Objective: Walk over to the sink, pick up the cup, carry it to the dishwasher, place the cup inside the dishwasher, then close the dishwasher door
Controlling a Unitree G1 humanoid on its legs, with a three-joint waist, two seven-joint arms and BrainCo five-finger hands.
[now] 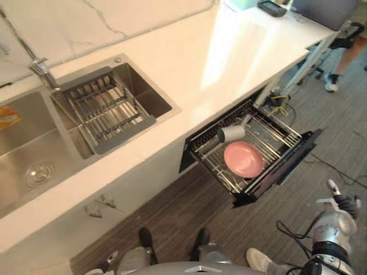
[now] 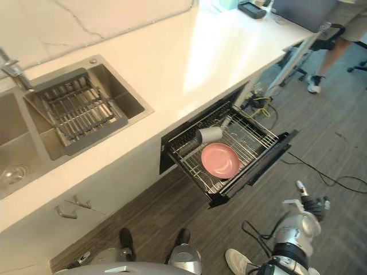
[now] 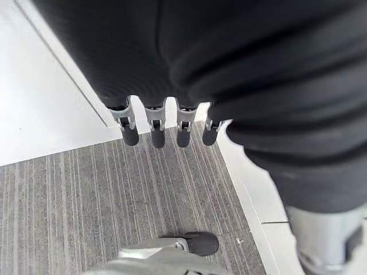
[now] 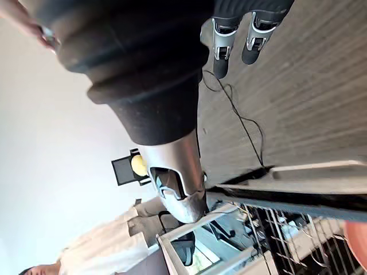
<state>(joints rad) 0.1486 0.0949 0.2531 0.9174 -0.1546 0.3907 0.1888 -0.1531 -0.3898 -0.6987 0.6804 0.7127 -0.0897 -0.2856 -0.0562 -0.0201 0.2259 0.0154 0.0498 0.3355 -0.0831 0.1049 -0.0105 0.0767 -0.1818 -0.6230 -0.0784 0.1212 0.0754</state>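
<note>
Finds the cup (image 1: 232, 133) lying on its side in the dishwasher rack (image 1: 276, 133), touching a pink plate (image 1: 243, 159), long axis roughly along the counter (image 1: 229, 63) front edge, mouth toward the sink (image 1: 150, 96). Leaves the dishwasher door (image 1: 284, 172) pulled out below that front edge. Places the right robot hand (image 2: 314, 203) nearer, out beyond the door's outer face and apart from it; probably calls for a push toward the counter. Shows from the right wrist straight, empty fingers (image 4: 221, 48) near the rack; from the left wrist, the left robot hand (image 3: 156, 129) hanging spread and empty over the floor.
</note>
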